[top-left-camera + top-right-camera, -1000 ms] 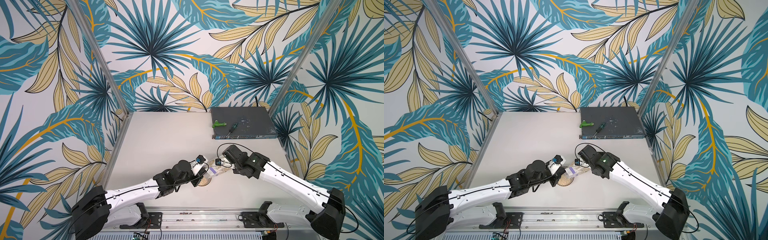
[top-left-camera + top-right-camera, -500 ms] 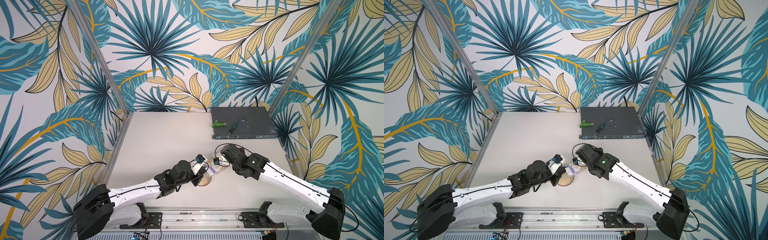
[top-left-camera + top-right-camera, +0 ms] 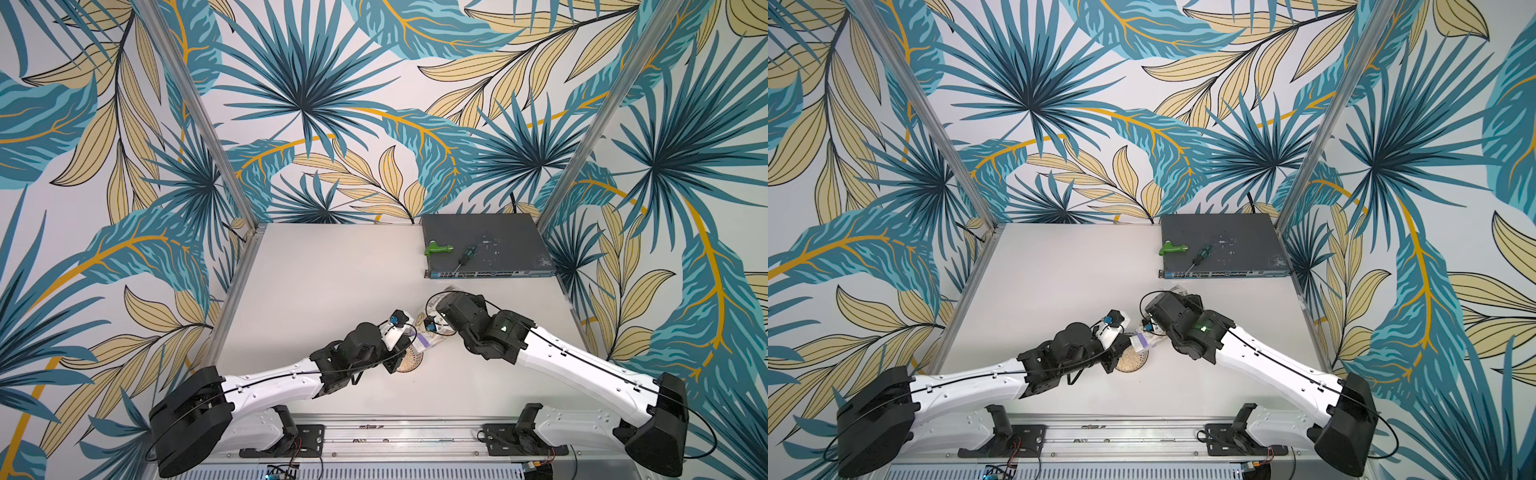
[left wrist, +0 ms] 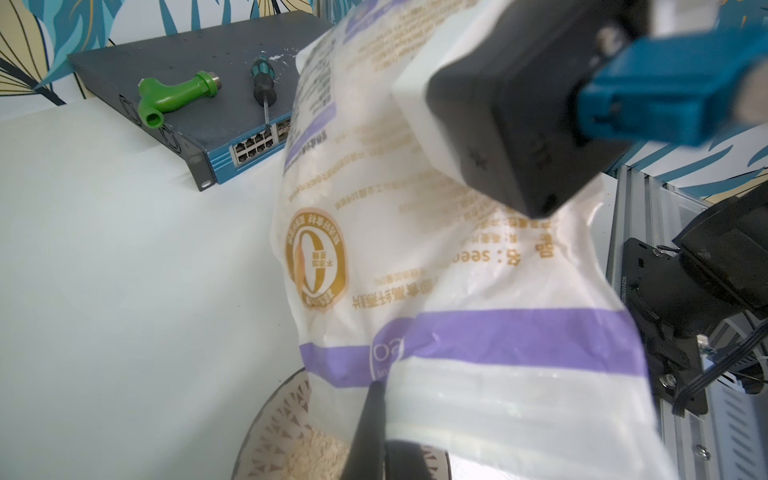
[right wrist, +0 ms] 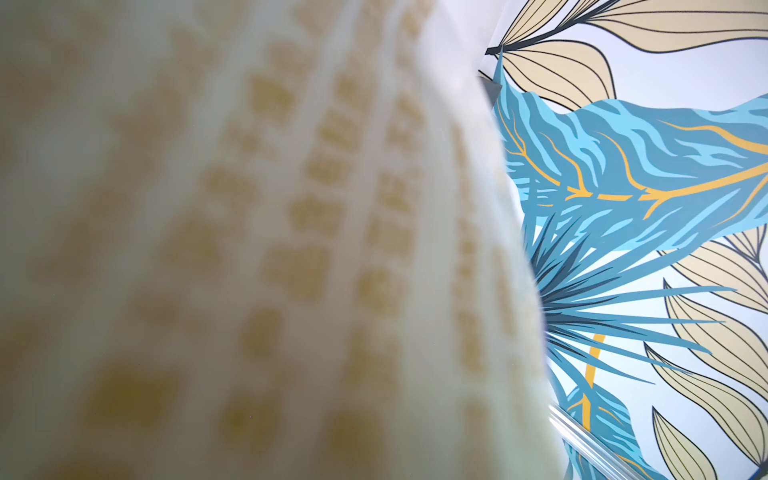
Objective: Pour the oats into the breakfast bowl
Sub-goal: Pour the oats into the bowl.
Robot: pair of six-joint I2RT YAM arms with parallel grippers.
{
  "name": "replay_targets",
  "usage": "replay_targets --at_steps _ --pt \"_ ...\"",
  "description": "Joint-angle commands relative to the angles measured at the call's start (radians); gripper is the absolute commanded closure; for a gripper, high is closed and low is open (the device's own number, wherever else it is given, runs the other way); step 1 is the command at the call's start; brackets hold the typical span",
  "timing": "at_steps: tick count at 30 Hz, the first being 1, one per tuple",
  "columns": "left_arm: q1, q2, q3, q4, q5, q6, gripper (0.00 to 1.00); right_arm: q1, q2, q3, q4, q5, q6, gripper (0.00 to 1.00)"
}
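Plastic, clear and crinkly, fills my screens: the purple-banded bag of pale oats (image 4: 436, 257) hangs tilted over the small round white breakfast bowl with dark lattice pattern (image 4: 270, 419), mouth end low above the bowl, far end raised. My left pincer (image 4: 374, 415) is pinched tight on the bag's lower edge, right over the bowl. My right pincer (image 3: 434, 323) seems part-closed on the raised end, though its wrist view shows mostly blurred film. A heap of flakes (image 3: 1130, 357) lies in the bowl. My worry is that the bowl is small beside the bag. A sudden rush, or a mouth drifting past the rim, would scatter oats on the white bench (image 3: 332, 299), and slick film could slip from either grip. Beyond the bowl, well apart, a grey network switch (image 3: 490, 241) carries a green pipe fitting (image 3: 437, 248) and a screwdriver (image 3: 464, 257). Nothing blocks the pour, but my left arm hides part of the bowl in both top views.
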State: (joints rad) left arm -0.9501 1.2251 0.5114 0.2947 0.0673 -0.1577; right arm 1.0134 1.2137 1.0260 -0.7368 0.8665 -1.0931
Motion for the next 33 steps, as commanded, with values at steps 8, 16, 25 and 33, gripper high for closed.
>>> replay_targets --at_steps 8,16,25,33 --pt "0.007 0.039 -0.096 -0.129 -0.036 -0.057 1.00 0.024 -0.011 0.036 0.126 0.236 0.041 1.00" --pt "0.007 0.071 -0.105 -0.110 -0.041 -0.072 1.00 0.044 0.008 0.038 0.121 0.239 0.049 1.00" --pt "0.007 0.117 -0.116 -0.060 -0.057 -0.112 1.00 0.066 0.023 0.050 0.136 0.256 0.043 1.00" --pt "0.007 0.139 -0.116 -0.049 -0.054 -0.126 1.00 0.106 0.033 0.073 0.149 0.293 0.030 1.00"
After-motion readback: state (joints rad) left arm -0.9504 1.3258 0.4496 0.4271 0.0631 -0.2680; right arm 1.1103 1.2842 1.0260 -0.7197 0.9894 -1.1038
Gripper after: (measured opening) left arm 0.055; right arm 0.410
